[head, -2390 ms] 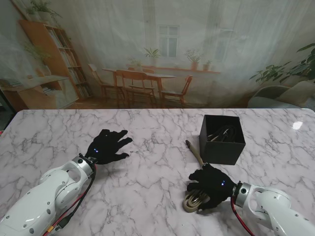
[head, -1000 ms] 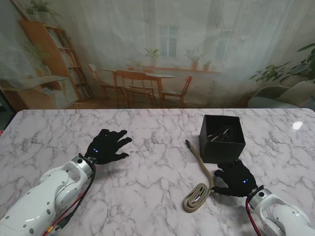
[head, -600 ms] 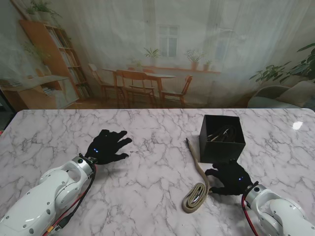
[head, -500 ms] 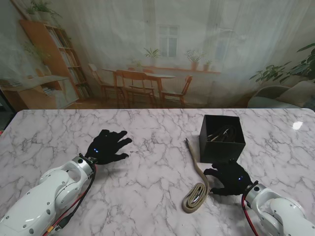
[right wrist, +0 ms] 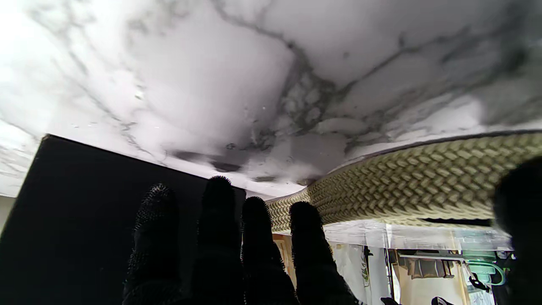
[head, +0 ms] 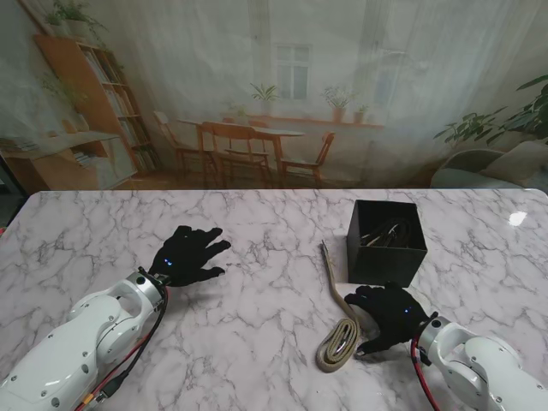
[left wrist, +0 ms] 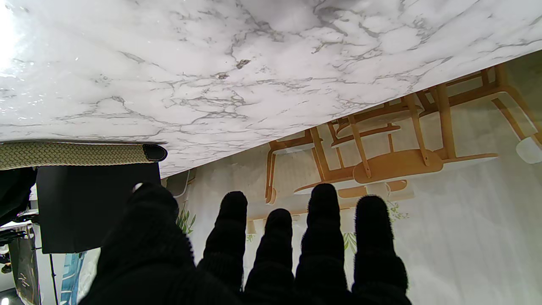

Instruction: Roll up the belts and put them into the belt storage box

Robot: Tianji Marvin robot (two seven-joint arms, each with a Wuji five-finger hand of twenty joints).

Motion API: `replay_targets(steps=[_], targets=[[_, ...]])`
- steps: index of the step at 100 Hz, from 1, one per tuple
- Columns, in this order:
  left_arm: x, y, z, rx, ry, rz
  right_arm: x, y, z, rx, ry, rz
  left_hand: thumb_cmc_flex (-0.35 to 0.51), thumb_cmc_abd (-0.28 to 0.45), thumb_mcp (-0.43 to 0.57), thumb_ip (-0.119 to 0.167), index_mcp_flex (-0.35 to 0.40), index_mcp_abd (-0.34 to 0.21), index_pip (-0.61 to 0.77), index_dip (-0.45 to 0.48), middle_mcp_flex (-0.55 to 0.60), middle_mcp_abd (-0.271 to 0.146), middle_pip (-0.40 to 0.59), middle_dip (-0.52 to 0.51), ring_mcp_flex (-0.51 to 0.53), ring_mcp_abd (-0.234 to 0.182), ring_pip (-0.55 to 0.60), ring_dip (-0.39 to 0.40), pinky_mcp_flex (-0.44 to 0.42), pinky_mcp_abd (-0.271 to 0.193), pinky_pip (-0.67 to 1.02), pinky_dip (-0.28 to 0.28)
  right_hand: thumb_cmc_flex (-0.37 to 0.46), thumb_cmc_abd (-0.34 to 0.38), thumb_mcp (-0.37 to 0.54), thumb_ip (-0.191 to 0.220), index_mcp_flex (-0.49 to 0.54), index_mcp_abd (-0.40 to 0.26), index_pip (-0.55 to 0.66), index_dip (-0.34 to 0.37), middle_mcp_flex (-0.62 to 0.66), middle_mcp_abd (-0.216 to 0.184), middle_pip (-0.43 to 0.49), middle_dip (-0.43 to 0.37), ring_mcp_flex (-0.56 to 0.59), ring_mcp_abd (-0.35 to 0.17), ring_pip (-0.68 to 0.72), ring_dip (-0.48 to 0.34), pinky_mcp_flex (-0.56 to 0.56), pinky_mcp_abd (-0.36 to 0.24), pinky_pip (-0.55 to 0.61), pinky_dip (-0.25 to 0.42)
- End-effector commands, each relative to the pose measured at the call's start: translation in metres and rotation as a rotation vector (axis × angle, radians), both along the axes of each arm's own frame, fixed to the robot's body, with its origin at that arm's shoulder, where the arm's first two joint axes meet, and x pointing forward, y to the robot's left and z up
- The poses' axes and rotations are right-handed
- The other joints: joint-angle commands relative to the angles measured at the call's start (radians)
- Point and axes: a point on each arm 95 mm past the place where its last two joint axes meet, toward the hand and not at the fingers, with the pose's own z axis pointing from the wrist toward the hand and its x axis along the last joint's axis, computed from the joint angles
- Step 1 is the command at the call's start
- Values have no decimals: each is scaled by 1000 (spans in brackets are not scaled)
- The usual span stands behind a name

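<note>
The right robot hand (head: 390, 315) rests palm-down on the worktop (head: 265, 342), fingers spread and holding nothing. The woven tan belt (head: 341, 318) lies just beside its fingertips (right wrist: 218, 199), on the side toward the other arm. The black belt storage box (head: 387, 242) stands just beyond this robot hand, farther from me.

From the braided weave I judge the belt light, limp and a little grippy, so it should bend readily but spring loose from a coil if not pinned. Its nearer end is doubled into a flat loop close to the right robot hand; its dark-tipped tail (left wrist: 153, 152) runs away toward the box's near corner. The looped end looks the best place to pinch and start winding.

Well apart across the worktop, the left robot hand (head: 185, 254) hovers above it, fingers splayed, empty.

Count: one belt out on the worktop, one box. Something dark and coiled already sits inside the box, though how many belts it amounts to I cannot tell.
</note>
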Motion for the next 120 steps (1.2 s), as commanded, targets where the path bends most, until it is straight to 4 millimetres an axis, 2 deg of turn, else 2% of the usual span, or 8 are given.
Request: replay_targets(steps=[1,18,39,57,68,95,104,120], targets=[[0,-1,-1,5,10,3,0,6,-4,15,16,-11,29,54,-21,4,6,14,6,-4,13,20,6,4,23,2,15,5,-5,1,15,11,-67,-24,19,-29,-34,34,-25,6,-40,29,-22,-14,-31,20,-39,-19,-29,45,-26,-17],[0,-1,-1,3,9,3,2,14,-7,24,10,0,29,54,-21,4,3,14,5,-5,13,20,6,4,23,2,16,6,-5,1,15,11,-35,-49,32,-33,-45,-82,2,121,-88,31,-19,-18,-44,27,-40,-24,-33,62,-36,-31],[0,-1,-1,-1,10,1,4,20,-12,52,-21,-9,27,55,-21,4,3,15,5,-5,12,19,7,5,22,2,17,6,-6,1,15,12,161,-69,-38,-10,51,-550,176,383,-91,9,-8,-18,-53,28,-38,-28,-40,76,-28,-47],[0,-2,-2,-2,12,1,5,24,-15,78,-38,-21,26,55,-22,4,4,17,6,-4,12,20,7,5,22,1,16,6,-6,1,15,12,255,-14,-98,-5,246,-604,285,409,-34,-7,46,7,-55,20,-29,-27,-47,85,-26,-51],[1,-3,-2,1,20,0,6,23,-15,70,-56,-26,23,53,-23,4,4,15,6,-5,15,19,8,5,20,3,15,5,-7,2,14,11,317,33,-167,11,170,-581,271,374,-56,4,44,6,-54,22,-19,-28,-32,68,-4,-46],[1,-5,-4,7,29,-8,0,7,-5,36,-154,-59,22,52,-21,4,10,13,8,-4,19,17,7,4,17,2,12,4,-6,2,13,11,605,249,-411,79,128,-212,199,130,-39,25,52,8,-26,19,17,-29,18,19,62,-26],[2,-6,-3,7,30,-8,-4,3,3,39,-200,-71,21,50,-21,4,13,11,9,-3,18,13,5,4,12,2,9,2,-8,1,10,10,321,198,128,23,140,-179,195,95,-18,22,52,11,-20,21,26,-27,20,17,73,-27],[3,-10,-3,10,38,-21,-15,8,20,104,-229,-109,18,49,-23,3,14,7,9,-3,11,12,1,2,-2,1,1,-3,-12,-1,4,7,219,233,45,9,135,-36,102,41,29,34,37,6,-10,60,22,-28,11,35,69,-23]])
